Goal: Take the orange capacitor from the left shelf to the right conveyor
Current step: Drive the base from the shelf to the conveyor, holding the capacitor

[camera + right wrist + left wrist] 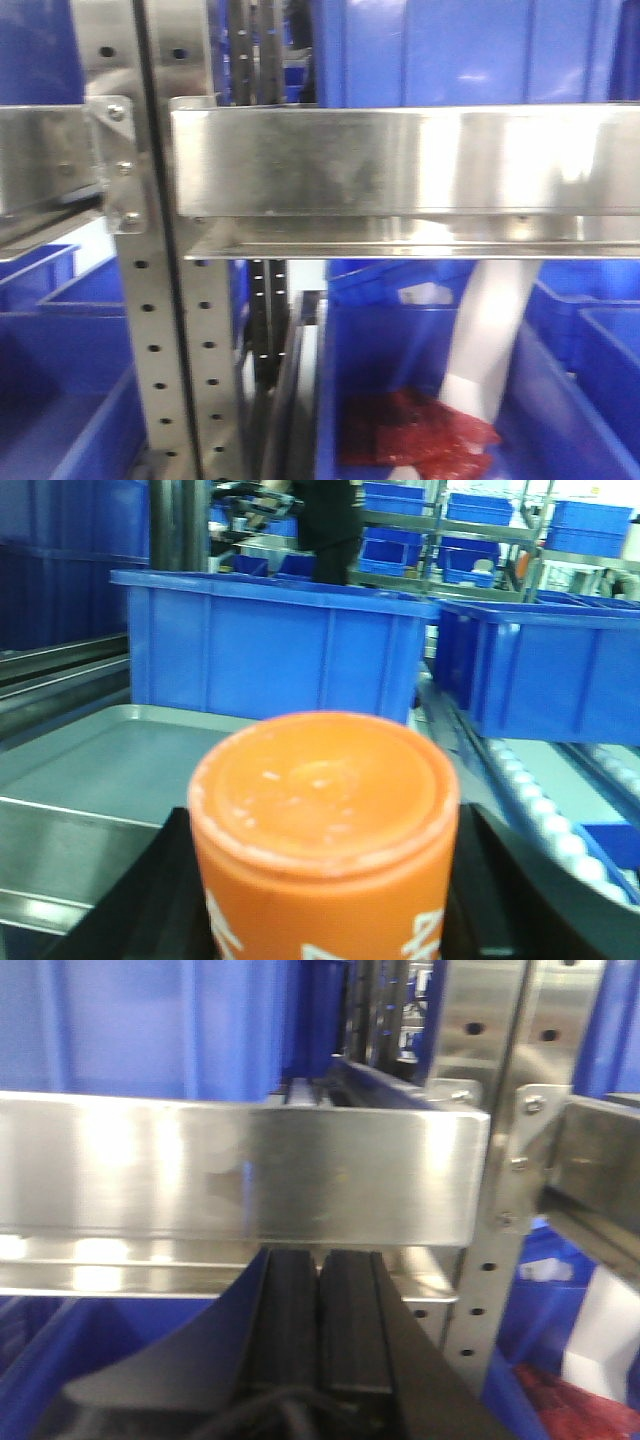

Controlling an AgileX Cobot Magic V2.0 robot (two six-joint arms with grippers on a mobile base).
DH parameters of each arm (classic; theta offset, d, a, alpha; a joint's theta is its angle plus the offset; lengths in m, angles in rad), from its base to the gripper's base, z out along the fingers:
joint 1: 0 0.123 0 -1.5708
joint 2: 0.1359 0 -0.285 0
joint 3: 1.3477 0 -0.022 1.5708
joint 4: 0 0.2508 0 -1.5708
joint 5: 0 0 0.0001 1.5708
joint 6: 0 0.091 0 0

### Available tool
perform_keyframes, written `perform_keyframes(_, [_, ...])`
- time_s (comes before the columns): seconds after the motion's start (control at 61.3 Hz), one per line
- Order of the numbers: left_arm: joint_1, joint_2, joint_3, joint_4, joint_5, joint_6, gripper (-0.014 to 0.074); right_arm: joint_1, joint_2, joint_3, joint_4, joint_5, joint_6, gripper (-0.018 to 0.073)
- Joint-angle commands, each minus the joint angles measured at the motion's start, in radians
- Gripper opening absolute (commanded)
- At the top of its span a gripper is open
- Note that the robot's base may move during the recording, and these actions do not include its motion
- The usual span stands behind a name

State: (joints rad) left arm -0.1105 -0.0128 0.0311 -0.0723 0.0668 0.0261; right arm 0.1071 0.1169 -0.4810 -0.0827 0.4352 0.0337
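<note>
1. Capacitor (323, 820): an orange cylinder standing upright, round top towards the camera. White print on its side is cut off at the lower edge. Black fingers (140, 910) flank it.
2. Shelf (400, 165): a shiny steel rack with a perforated upright, a flat horizontal rail and blue bins (400, 380).

A wide, flat, shiny steel shelf rail (240, 1175) runs across. Just below it, the black left gripper (320, 1265) has its two jaws pressed together. Right of the rail stands a steel post with round holes (490, 1290).
</note>
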Motion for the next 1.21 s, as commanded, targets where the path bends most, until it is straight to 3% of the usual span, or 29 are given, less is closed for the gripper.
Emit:
perform_keyframes(0.0, [-0.001, -0.011, -0.003, -0.002, -0.091, -0.002, -0.0127, -0.006, 0.014, -0.030, -0.010, -0.087, 0.001, 0.0123])
perform_keyframes(1.191, [0.001, -0.011, -0.003, -0.002, -0.091, -0.002, -0.0127, -0.006, 0.014, -0.030, -0.010, -0.087, 0.001, 0.0123])
